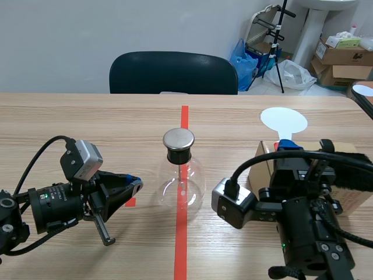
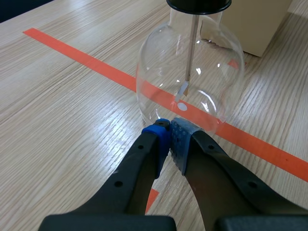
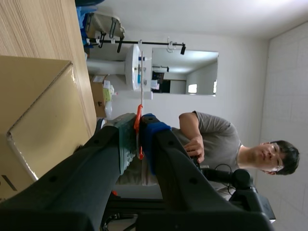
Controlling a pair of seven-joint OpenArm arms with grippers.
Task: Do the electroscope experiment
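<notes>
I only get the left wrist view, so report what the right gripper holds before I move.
Observer: The right gripper is shut on a thin white round paddle, held flat and pointing toward the far side of the table.
Operator: Describe what tops the clear glass flask above its black stopper.
Observer: A flat round silver metal disc caps the black stopper of the clear glass flask.
Operator: Place the paddle against that disc.
Observer: Clearly apart, off on the right arm's side, next to the brown cardboard box.
</notes>
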